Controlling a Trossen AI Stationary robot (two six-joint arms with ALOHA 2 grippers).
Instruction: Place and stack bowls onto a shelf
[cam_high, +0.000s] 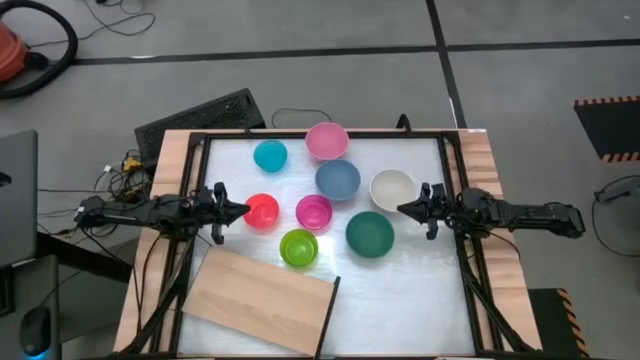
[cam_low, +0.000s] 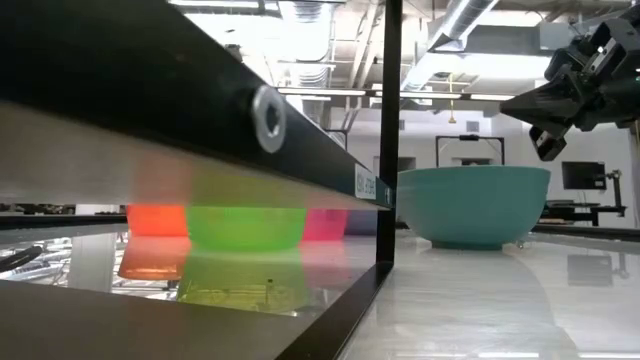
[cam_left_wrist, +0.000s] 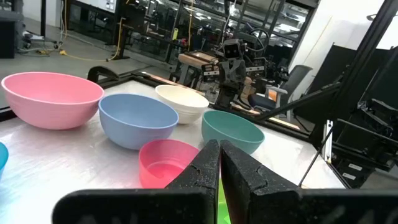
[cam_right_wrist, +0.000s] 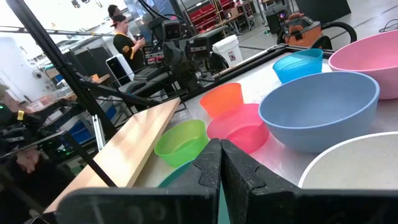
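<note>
Your left pincer (cam_high: 243, 210) hovers closed and empty at the desk's left side, tips just beside the small red-orange plastic bowl (cam_high: 262, 211). Your right pincer (cam_high: 404, 209) mirrors it on the right, also closed on nothing, near the cream-white round bowl (cam_high: 391, 187).

All eight bowls sit loose on the white desk (cam_high: 420, 290), none stacked:
- cyan bowl (cam_high: 270, 155) and light pink bowl (cam_high: 326, 140), far row
- slate-blue bowl (cam_high: 338, 179), magenta bowl (cam_high: 314, 212), centre
- lime-green bowl (cam_high: 298, 247), larger teal-green bowl (cam_high: 369, 234), near row

The pale light-wood shelf board (cam_high: 260, 298) lies skewed at the near left, bare, one corner close to the lime-green bowl.

Judgement: the symmetrical parked pose suggests nothing is begun; either pincer must open before any pick.
</note>
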